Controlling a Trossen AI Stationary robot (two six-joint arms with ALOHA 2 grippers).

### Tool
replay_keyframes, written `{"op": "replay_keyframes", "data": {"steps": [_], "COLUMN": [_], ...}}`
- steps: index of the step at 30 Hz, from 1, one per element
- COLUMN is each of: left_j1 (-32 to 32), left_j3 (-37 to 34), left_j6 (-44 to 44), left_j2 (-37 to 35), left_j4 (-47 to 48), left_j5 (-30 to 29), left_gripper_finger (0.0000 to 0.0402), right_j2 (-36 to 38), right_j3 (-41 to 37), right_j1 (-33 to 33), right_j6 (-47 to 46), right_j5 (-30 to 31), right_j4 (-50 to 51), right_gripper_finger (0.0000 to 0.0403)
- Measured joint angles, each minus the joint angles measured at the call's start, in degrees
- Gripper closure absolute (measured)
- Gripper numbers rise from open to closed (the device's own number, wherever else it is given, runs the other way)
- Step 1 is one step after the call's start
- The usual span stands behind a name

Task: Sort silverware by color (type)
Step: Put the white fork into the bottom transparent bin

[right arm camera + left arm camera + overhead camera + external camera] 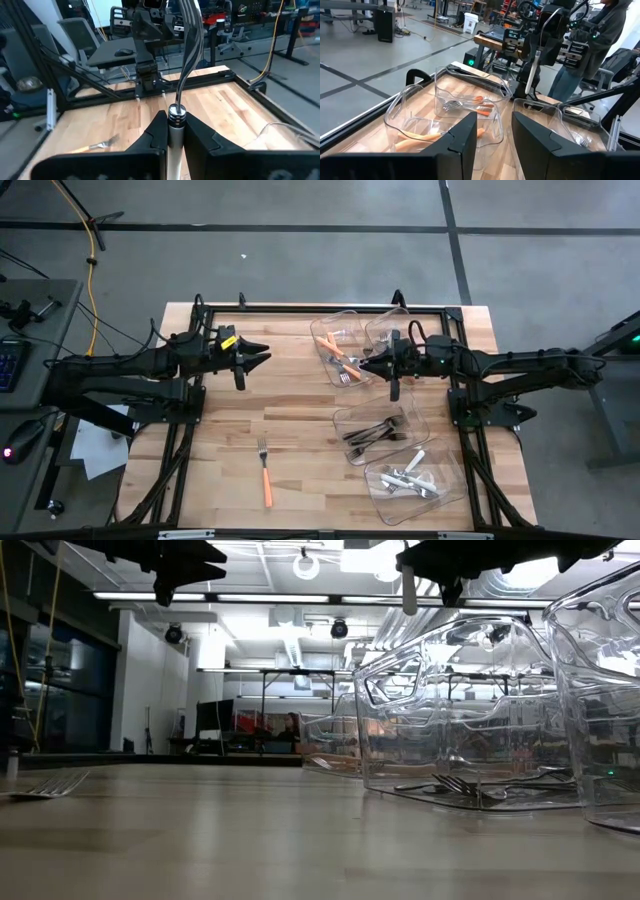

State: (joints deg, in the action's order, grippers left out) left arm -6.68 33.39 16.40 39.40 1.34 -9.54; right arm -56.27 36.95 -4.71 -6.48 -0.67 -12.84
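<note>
A wooden table (300, 470) is viewed from above, with four clear plastic bins grouped on its right half. Nearest the front edge, one orange-handled fork (265, 470) is seen lying alone on the bare wood, well apart from the bins. To its right, the nearest bin (448, 480) is filled with several white-handled pieces (410, 478), too overlapped to be counted. Just behind it, a second bin (345, 420) is filled with a few dark metal pieces (372, 434). Farther back, a third bin (345, 322) is loaded with about three orange-handled pieces (338, 356), and a fourth bin (382, 328) stands beside it. Above these, a fork with a white handle (186, 55) is clamped upright in the right gripper (393, 366). The left gripper (262, 360) is held with its fingers apart, carrying nothing, over the table's far left part.
</note>
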Motion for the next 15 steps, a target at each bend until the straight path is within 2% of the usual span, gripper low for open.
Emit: {"op": "replay_keyframes", "data": {"steps": [6,11,15], "left_j1": [0.0,0.0,-0.02], "left_j3": [0.0,0.0,0.01], "left_j6": [-0.42,-0.46,-0.46], "left_j2": [-0.02,-0.01,0.0], "left_j4": [-0.27,-0.39,-0.3], "left_j5": [0.0,0.0,0.0], "left_gripper_finger": [0.0291,0.0291,0.0291], "right_j2": [-0.25,-0.76,-1.62], "right_j3": [3.2,10.96,17.13], "right_j1": [1.92,7.42,14.43], "right_j6": [-2.98,-3.06,-8.85], "right_j5": [-2.91,-2.93,-3.03], "right_j4": [4.09,18.91,32.97], "right_gripper_finger": [0.0382,0.0382,0.0382]}}
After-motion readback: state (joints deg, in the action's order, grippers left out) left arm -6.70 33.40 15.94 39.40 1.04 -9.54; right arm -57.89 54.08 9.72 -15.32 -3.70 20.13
